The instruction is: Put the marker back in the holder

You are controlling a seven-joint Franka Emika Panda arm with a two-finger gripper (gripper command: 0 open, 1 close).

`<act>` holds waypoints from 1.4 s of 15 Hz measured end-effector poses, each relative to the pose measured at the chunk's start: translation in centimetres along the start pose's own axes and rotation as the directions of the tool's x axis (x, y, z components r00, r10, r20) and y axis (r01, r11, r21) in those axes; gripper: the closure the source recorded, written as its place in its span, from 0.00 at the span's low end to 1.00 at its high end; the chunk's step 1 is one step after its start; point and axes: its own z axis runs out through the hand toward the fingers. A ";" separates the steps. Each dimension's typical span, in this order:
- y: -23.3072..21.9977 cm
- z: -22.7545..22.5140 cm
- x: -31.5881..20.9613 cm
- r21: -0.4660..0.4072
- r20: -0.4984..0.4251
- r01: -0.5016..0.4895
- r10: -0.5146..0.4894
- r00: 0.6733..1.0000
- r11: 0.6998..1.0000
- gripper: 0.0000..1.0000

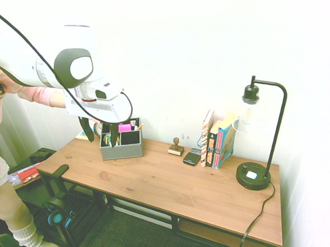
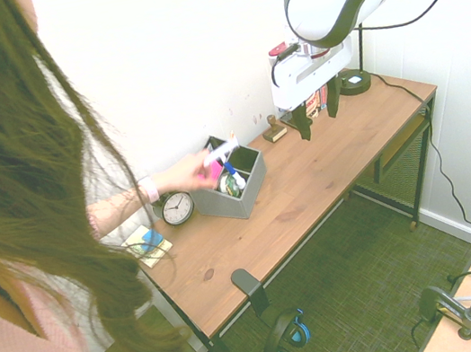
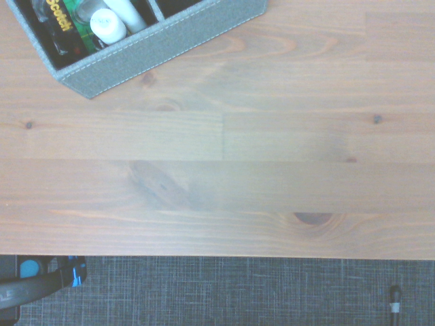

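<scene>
1. The holder [image 3: 163, 41] is cut off at the wrist view's edge, only one corner showing
2. A person's hand [image 2: 182, 174] hides part of the marker [image 2: 220, 151]
3. The gripper [image 1: 100, 133] fingers overlap the holder's front

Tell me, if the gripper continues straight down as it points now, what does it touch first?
Probably the bare wooden desk top: the gripper hangs open above it, beside the grey holder, though depth is unclear.

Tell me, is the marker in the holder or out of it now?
Out. A person's hand holds the marker above the holder; the gripper hangs open, away from it.
</scene>
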 end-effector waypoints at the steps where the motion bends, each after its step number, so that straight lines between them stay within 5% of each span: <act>1: 0.0 0.0 0.0 -0.001 0.001 0.001 -0.001 1.000 1.000 0.00; 11: 6.4 7.3 11.1 -0.049 -0.052 0.327 -0.329 0.943 0.944 0.00; 18: 7.9 15.9 16.0 -0.044 -0.055 0.395 -0.397 0.916 0.918 0.00; 19: 7.9 16.8 16.7 -0.045 -0.057 0.390 -0.392 0.918 0.920 1.00; 21: 7.8 18.7 17.8 -0.044 -0.041 0.378 -0.380 0.924 0.925 1.00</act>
